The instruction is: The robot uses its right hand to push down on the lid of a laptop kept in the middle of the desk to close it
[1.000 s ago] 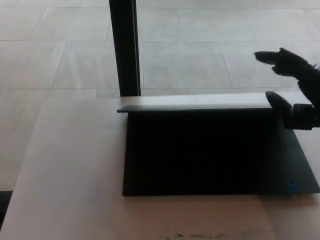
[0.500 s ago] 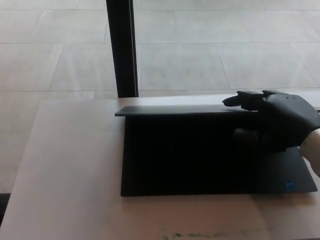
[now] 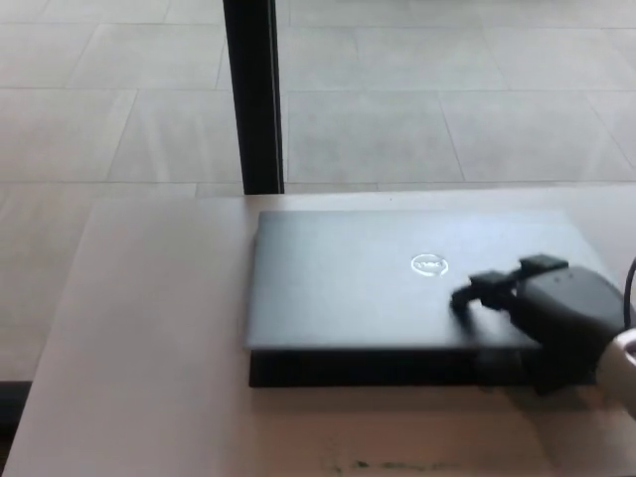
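Observation:
A silver-grey laptop (image 3: 368,278) lies in the middle of the pale desk (image 3: 149,328). Its lid is tilted almost flat, with a round logo (image 3: 428,265) facing up and a thin dark gap left along the front edge. My right hand (image 3: 547,308) rests palm down on the lid's right front part, fingers (image 3: 487,288) stretched out toward the logo and the lid's edge between them and the thumb. The left hand does not show.
A black vertical post (image 3: 253,94) stands just behind the desk's far edge, left of the laptop's middle. Beyond it lies a light tiled floor (image 3: 447,99). The desk's left edge runs along a darker floor strip.
My right hand came over the raised lid's top edge and pressed it forward and down. The lid went from upright to nearly flat. The view has shifted slightly.

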Controlling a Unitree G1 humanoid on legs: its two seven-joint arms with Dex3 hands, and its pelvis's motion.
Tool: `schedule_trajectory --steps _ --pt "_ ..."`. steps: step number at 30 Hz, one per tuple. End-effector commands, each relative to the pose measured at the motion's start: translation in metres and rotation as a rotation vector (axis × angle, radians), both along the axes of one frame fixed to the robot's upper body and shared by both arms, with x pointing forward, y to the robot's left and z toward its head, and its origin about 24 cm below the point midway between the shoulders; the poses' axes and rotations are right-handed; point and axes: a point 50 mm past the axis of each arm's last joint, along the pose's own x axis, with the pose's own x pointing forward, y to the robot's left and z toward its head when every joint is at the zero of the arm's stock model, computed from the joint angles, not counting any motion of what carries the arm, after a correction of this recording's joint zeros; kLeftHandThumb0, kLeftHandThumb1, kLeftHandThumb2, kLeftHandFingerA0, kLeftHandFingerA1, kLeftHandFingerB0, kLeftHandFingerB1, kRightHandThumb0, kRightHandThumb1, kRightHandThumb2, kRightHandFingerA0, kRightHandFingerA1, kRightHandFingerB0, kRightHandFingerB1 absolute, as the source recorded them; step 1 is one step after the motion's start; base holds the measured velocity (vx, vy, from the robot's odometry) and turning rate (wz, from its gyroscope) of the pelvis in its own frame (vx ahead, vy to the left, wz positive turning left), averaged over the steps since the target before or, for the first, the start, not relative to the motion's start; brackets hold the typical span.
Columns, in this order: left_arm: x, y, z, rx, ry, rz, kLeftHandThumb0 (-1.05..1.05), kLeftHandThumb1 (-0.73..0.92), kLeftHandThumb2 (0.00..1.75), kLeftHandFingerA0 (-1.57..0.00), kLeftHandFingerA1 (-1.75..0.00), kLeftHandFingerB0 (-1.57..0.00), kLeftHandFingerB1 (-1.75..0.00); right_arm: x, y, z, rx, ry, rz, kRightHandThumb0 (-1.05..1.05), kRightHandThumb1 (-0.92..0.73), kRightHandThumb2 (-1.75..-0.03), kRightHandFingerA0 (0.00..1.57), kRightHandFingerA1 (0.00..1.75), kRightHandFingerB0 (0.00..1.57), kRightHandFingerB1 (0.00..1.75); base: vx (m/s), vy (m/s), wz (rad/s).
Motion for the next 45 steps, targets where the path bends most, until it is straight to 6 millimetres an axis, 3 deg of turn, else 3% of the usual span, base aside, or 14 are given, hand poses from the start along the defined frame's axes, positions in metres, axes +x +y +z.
schedule_trajectory --steps 1,6,7,9,16,17,21,27,28,32,33,34,39,45 --pt "0.003 0.008 0.011 0.042 -0.03 -0.006 -0.83 0.92 0.68 -0.43 -0.46 -0.3 -0.33 -0.042 -0.019 -0.06 -0.124 0.201 -0.015 -0.9 -0.92 -0.8 0.39 0.56 0.38 0.43 0.0 0.0 0.0" --pt "0.004 0.008 0.012 0.042 -0.036 -0.001 -0.83 0.92 0.68 -0.43 -0.46 -0.32 -0.33 -0.06 -0.017 -0.077 -0.096 0.241 -0.023 -0.96 -0.8 -0.95 0.41 0.62 0.38 0.48 0.0 0.0 0.0" --pt "0.003 0.008 0.011 0.035 -0.045 -0.001 -0.83 0.92 0.68 -0.42 -0.47 -0.31 -0.33 -0.066 -0.017 -0.081 -0.071 0.24 -0.02 -0.9 -0.92 -0.78 0.44 0.62 0.43 0.44 0.0 0.0 0.0" --pt "0.001 0.01 0.011 0.034 -0.042 0.007 -0.83 0.92 0.68 -0.41 -0.45 -0.29 -0.32 -0.066 -0.016 -0.083 -0.078 0.248 -0.019 -0.95 -0.8 -0.93 0.43 0.64 0.39 0.48 0.0 0.0 0.0" --pt "0.001 0.01 0.013 0.053 -0.028 0.0 -0.82 0.92 0.69 -0.42 -0.46 -0.3 -0.33 -0.063 -0.02 -0.083 -0.063 0.228 -0.044 -0.95 -0.8 -0.95 0.44 0.66 0.38 0.49 0.0 0.0 0.0" --pt "0.0 0.01 0.012 0.051 -0.031 0.001 -0.83 0.92 0.68 -0.41 -0.45 -0.29 -0.33 -0.062 -0.02 -0.082 -0.058 0.228 -0.05 -0.89 -0.92 -0.79 0.41 0.61 0.4 0.44 0.0 0.0 0.0" --pt "-0.001 0.011 0.011 0.044 -0.032 0.008 -0.84 0.91 0.68 -0.42 -0.46 -0.31 -0.33 -0.052 -0.024 -0.071 -0.048 0.213 -0.061 -0.87 -0.92 -0.77 0.4 0.58 0.39 0.43 0.0 0.0 0.0" --pt "-0.004 0.012 0.013 0.057 -0.028 0.006 -0.81 0.92 0.68 -0.44 -0.46 -0.31 -0.33 -0.032 -0.034 -0.032 0.063 0.161 -0.13 -0.86 -0.92 -0.75 0.38 0.52 0.38 0.41 0.0 0.0 0.0" --pt "-0.003 0.012 0.013 0.059 -0.026 0.005 -0.82 0.92 0.68 -0.43 -0.46 -0.3 -0.33 -0.029 -0.038 -0.022 0.117 0.145 -0.146 -0.9 -0.82 -0.86 0.37 0.56 0.34 0.44 0.0 0.0 0.0" --pt "-0.005 0.013 0.014 0.052 -0.03 0.015 -0.84 0.91 0.68 -0.43 -0.47 -0.3 -0.33 -0.014 -0.063 0.037 0.344 -0.005 -0.227 -0.91 -0.92 -0.8 0.43 0.55 0.4 0.38 0.0 0.0 0.0" --pt "-0.005 0.013 0.014 0.051 -0.031 0.016 -0.82 0.91 0.68 -0.42 -0.46 -0.3 -0.33 -0.014 -0.067 0.042 0.377 -0.027 -0.23 -0.91 -0.79 -0.92 0.46 0.57 0.41 0.45 0.0 0.0 0.0" --pt "-0.005 0.013 0.015 0.052 -0.031 0.015 -0.82 0.92 0.68 -0.43 -0.46 -0.3 -0.33 -0.013 -0.073 0.054 0.465 -0.068 -0.236 -0.81 -0.92 -0.68 0.51 0.55 0.48 0.42 0.0 0.0 0.0" --pt "-0.006 0.014 0.013 0.054 -0.012 0.001 -0.84 0.92 0.68 -0.41 -0.45 -0.28 -0.32 -0.025 -0.124 0.115 0.713 -0.224 -0.336 -0.81 -0.92 -0.68 0.47 0.47 0.47 0.38 0.0 0.0 0.0" --pt "-0.006 0.013 0.013 0.049 -0.025 0.004 -0.82 0.92 0.68 -0.43 -0.45 -0.29 -0.32 -0.061 -0.188 0.15 0.944 -0.479 -0.548 -0.75 -0.92 -0.7 0.49 0.47 0.48 0.38 0.0 0.0 0.0"
